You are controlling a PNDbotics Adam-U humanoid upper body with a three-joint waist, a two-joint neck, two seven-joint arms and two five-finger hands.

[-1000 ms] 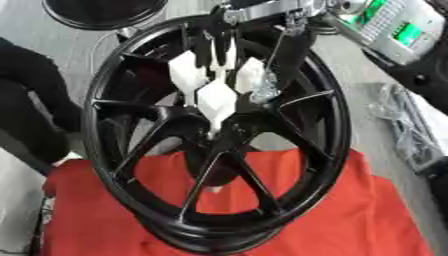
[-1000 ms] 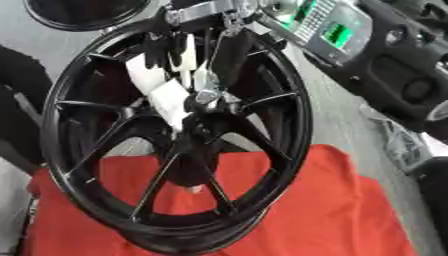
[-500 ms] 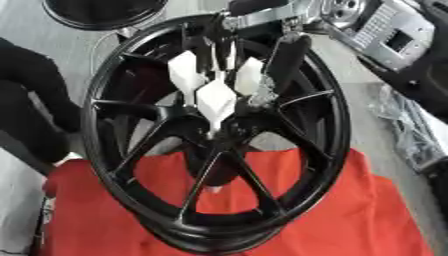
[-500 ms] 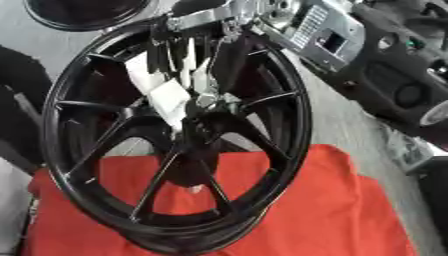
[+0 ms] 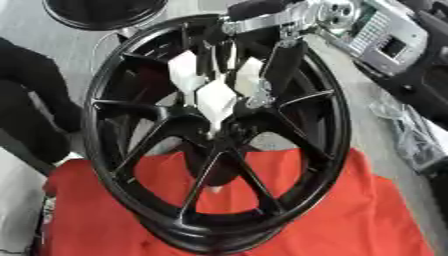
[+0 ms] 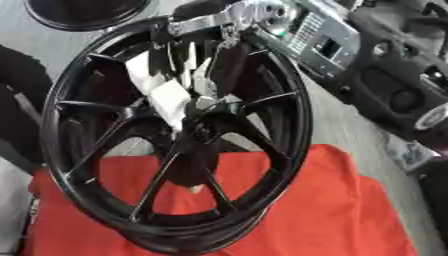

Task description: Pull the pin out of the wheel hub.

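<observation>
A black multi-spoke wheel (image 5: 131, 165) stands tilted on a red cloth (image 5: 350, 210). My right hand (image 5: 214, 97) reaches in from the upper right and sits over the wheel's centre. Its black fingers (image 5: 184, 72) stand open at a thin pale pin (image 5: 210, 131) that sticks out of the hub (image 5: 214, 145). The silver wrist (image 6: 254, 15) shows above the rim. My left hand is in no view.
Grey and black equipment (image 6: 394, 85) lies along the right side close to the rim. A round black object (image 5: 101, 10) sits at the top left. A dark shape (image 5: 35, 110) fills the left edge. Clear plastic wrapping (image 5: 411, 130) lies right of the wheel.
The hand stays open at the hub. The grey part behind the wrist has turned, and its green light no longer shows. The wheel has not moved.
</observation>
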